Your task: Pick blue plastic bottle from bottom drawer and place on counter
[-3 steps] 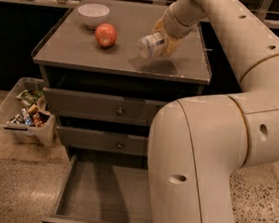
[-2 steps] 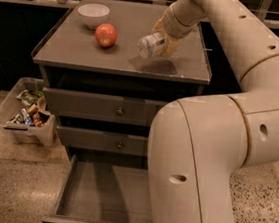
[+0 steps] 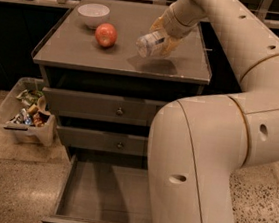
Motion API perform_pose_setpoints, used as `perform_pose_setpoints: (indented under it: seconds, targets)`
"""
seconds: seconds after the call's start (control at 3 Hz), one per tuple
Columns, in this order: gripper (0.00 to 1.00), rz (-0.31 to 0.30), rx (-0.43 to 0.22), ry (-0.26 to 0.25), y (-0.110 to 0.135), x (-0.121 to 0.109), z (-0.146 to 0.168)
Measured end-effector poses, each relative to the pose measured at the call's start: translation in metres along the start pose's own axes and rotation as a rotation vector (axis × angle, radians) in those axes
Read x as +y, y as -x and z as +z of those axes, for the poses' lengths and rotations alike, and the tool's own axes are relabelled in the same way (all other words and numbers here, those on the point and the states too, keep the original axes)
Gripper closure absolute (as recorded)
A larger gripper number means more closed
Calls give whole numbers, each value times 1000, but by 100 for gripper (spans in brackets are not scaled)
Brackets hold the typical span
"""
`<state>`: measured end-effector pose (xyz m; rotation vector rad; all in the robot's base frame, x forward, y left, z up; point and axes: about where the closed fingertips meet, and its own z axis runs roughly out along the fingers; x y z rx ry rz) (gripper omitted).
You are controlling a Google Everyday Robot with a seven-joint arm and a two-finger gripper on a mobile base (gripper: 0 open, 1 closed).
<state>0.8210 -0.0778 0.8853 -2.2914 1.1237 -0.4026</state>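
My gripper (image 3: 163, 35) is over the right middle of the counter (image 3: 86, 52), opening around the blue plastic bottle (image 3: 150, 43). The bottle lies on its side in the fingers, its end pointing left, a little above the counter top with its shadow just below it. The bottom drawer (image 3: 104, 200) stands pulled open at the foot of the grey cabinet and shows a bare grey floor. My arm reaches up from the lower right and hides the drawer's right part.
A red apple (image 3: 106, 34) and a white bowl (image 3: 93, 14) sit on the counter's back left. The two upper drawers (image 3: 119, 112) are shut. A clear bin of snack packets (image 3: 26, 115) stands on the floor left of the cabinet.
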Motion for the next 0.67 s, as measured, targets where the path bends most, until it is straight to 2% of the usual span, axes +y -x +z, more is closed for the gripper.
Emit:
perform_pose_setpoints:
  seconds: [0.33, 0.67]
  targets:
    - [0, 0, 0, 0, 0, 0, 0]
    - [0, 0, 0, 0, 0, 0, 0]
